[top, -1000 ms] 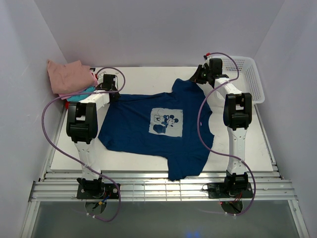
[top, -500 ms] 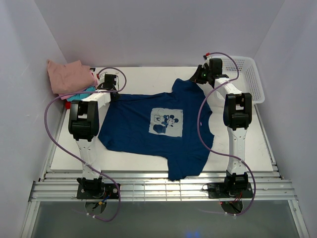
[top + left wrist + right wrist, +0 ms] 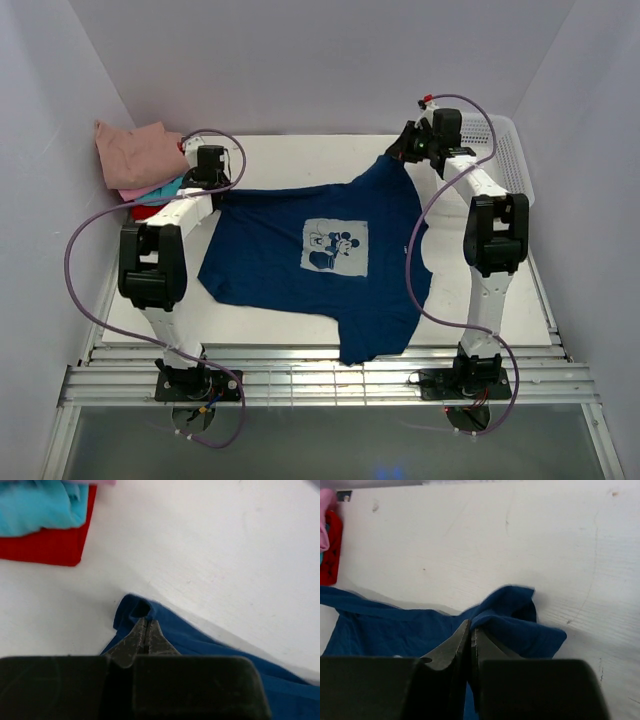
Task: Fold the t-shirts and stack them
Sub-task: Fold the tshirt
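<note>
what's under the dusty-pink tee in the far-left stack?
Below the dusty-pink tee, edges of a pink tee, a teal tee and, lowest, a red tee stick out. Anything deeper inside the stack is covered.

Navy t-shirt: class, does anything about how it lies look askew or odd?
The navy t-shirt lies crooked on the table, its far corners bunched where the left fingers and right fingers pinch them, and one near corner seems to overhang the edge.
</note>
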Available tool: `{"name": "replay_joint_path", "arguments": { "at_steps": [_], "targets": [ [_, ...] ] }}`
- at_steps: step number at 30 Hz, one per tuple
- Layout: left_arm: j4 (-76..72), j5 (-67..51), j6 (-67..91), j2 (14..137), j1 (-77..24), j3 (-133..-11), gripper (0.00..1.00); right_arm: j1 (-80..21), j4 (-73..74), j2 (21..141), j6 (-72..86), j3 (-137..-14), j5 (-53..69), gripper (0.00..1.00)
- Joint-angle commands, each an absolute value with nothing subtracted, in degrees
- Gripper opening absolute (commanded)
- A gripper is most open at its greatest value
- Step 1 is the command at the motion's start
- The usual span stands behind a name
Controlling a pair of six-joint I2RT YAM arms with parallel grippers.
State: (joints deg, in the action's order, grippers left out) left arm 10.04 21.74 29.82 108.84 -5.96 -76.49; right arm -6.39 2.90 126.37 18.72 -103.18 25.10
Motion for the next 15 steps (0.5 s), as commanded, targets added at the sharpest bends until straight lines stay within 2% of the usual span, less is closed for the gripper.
{"name": "replay_joint_path", "arguments": {
  "at_steps": [1, 8, 15],
  "targets": [
    [4.49, 24.17, 30.41, 100.55, -5.62, -74.18, 0.00, -6.24, -1.49, 119.63, 17.32, -99.77, 26.37, 0.08],
    [6.85, 22.77, 30.93, 100.02, -5.62, -73.83, 0.00, -6.24, -1.67, 114.09, 16.35, -91.68, 26.19, 0.08],
    [6.33, 23.12, 33.40, 95.98, -5.62, -67.16, 0.00, -6.68, -2.64, 105.30, 14.85, -79.99, 24.79, 0.08]
  ]
}}
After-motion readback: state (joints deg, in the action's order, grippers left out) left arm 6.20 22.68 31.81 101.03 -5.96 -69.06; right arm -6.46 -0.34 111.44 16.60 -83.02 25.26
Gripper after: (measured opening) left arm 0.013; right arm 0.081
